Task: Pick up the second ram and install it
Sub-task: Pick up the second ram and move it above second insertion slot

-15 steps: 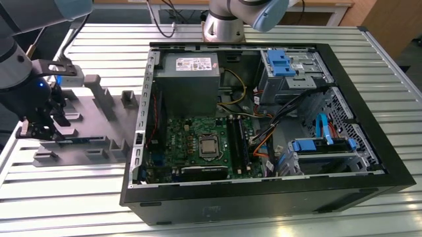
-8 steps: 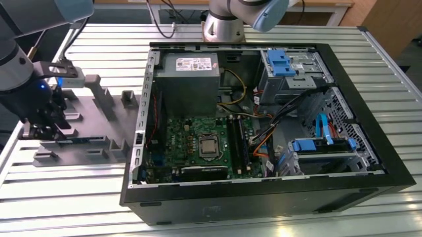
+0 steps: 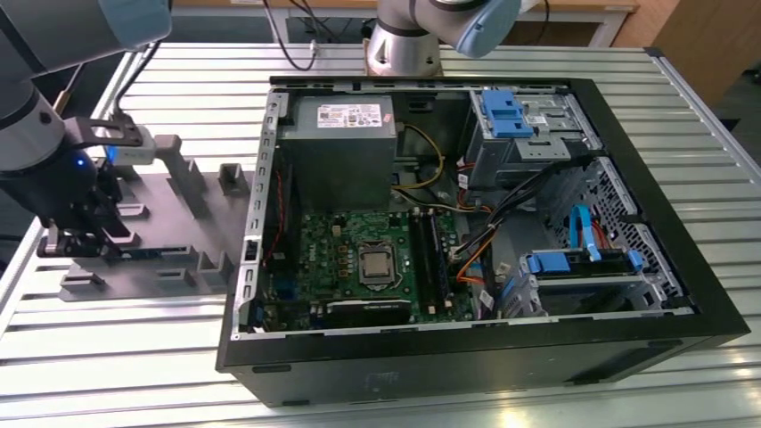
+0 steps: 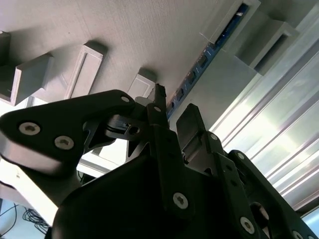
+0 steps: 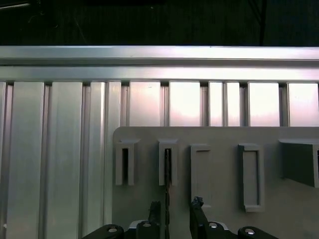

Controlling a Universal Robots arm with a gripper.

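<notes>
The black two-fingered hand (image 3: pixel 84 239) is hanging low over the grey moulded slotted holder (image 3: pixel 178 267) at the exterior view's left, on the ribbed aluminium tabletop (image 3: pixel 119 357). In both wrist views its fingers are standing apart, straddling the second ram (image 4: pixel 209 52), a thin blue circuit-board stick sitting on edge in one holder slot; nothing is being clamped. Judgement: a sound grasp is calling for fingers square to the board's flat faces, with the board centred between them, closing evenly without tilting it in its slot. The black open computer case (image 3: pixel 476 357) at centre frame is holding a green motherboard (image 3: pixel 356 254).
</notes>
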